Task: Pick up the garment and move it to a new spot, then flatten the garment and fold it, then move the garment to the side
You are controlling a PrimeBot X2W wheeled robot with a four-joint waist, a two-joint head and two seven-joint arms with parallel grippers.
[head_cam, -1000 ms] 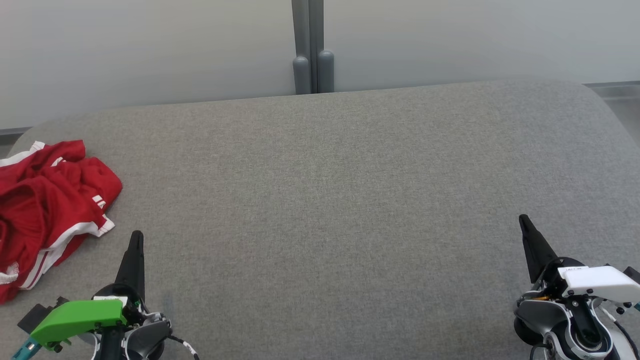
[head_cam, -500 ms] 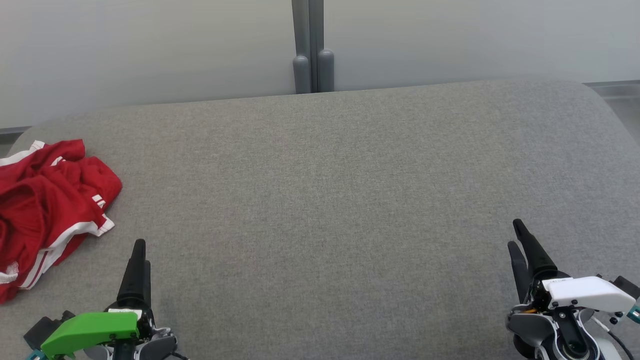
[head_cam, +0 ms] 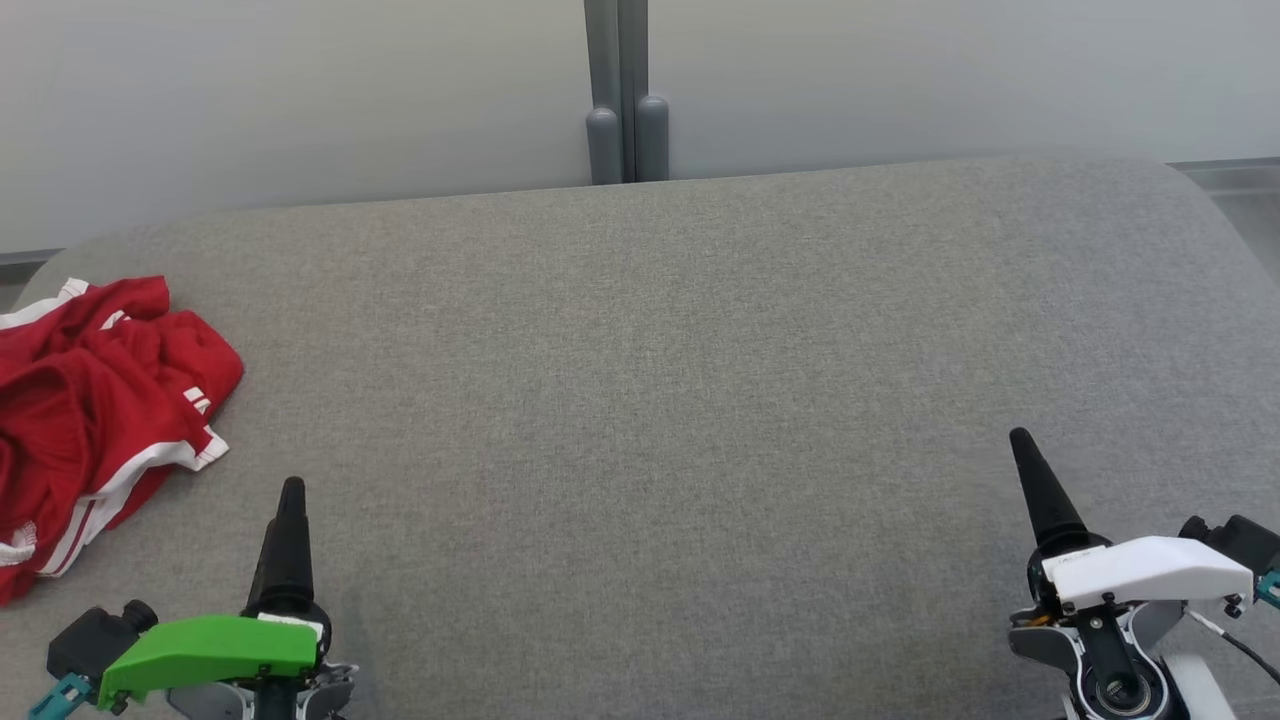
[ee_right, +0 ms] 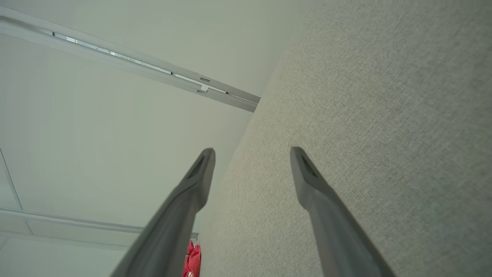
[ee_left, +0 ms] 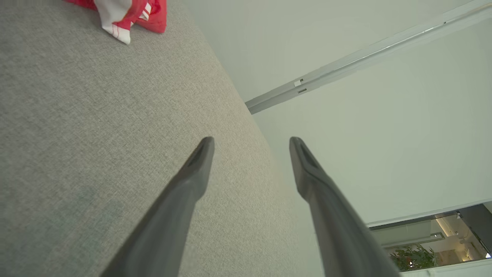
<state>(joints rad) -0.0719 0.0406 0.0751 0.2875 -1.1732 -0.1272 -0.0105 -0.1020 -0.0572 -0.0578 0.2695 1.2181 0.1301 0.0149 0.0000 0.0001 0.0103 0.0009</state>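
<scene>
A crumpled red garment with white stripes lies at the far left edge of the grey fabric surface; a corner of the garment appears at the top of the left wrist view, and a red sliver of the garment sits low in the right wrist view. My left gripper hovers at the lower left, to the right of the garment and apart from it. Its fingers stand open with nothing between them. At the lower right my right gripper is open and empty too, fingers spread.
The grey surface curves away at its back edge, where a pale wall with a grey double post rises. The surface's rounded right corner drops toward the floor.
Both grippers have shifted slightly: the left one moved a little right and down the picture, the right one drifted left. The garment has not moved.
</scene>
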